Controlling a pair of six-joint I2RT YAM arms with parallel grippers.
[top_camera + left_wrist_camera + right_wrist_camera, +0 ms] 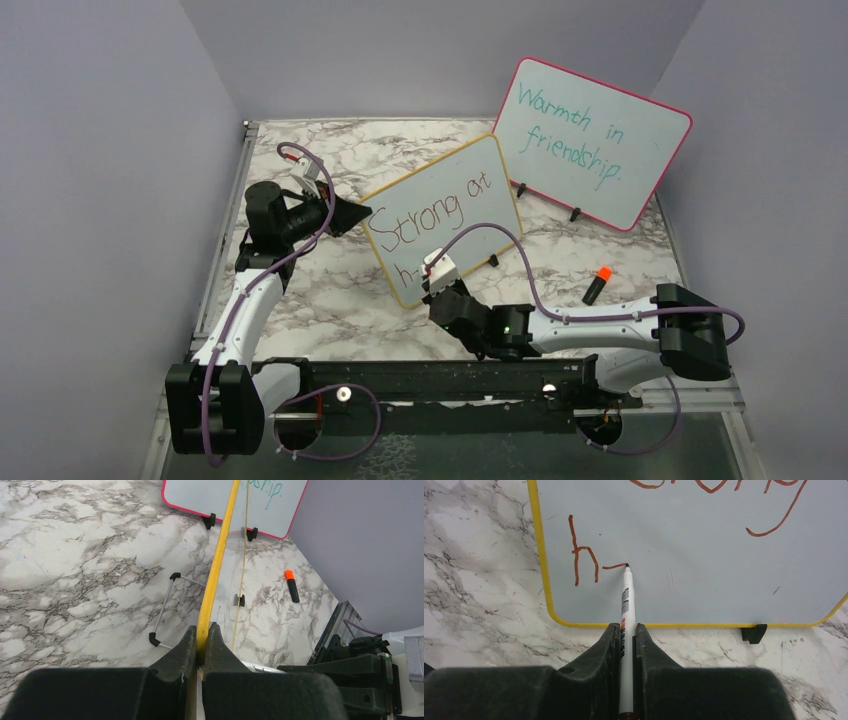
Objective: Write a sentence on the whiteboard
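The rectangular white whiteboard (445,215) with a thin yellow frame and rounded corners stands tilted back on the marble-patterned table (330,290), near the middle, its face toward the arms. The red-brown handwritten sentence (430,210) on it reads "Strong at" on the upper line. Below that, near the lower left corner, there is only an "h" (584,560) and a short horizontal stroke beside it.

A white-barrelled marker (626,610) points up at the board, its dark tip touching the surface at the right end of that stroke. The right gripper (626,635) is clenched on the marker's barrel – black fingers on either side of it, just below the board's bottom frame. A small black foot (754,632) shows under that frame to the right.

The left gripper (201,640) pinches the board's left edge, and its wrist view sees the yellow frame edge-on between the closed fingers. A grey wire stand (162,612) with black tips lies on the table behind the board.

Farther back and to the right a pink-framed board (590,140) bears the teal words "Warmth in friendship." A short black pen with an orange end (597,285) lies on the marble in front of it, well apart from both grippers.
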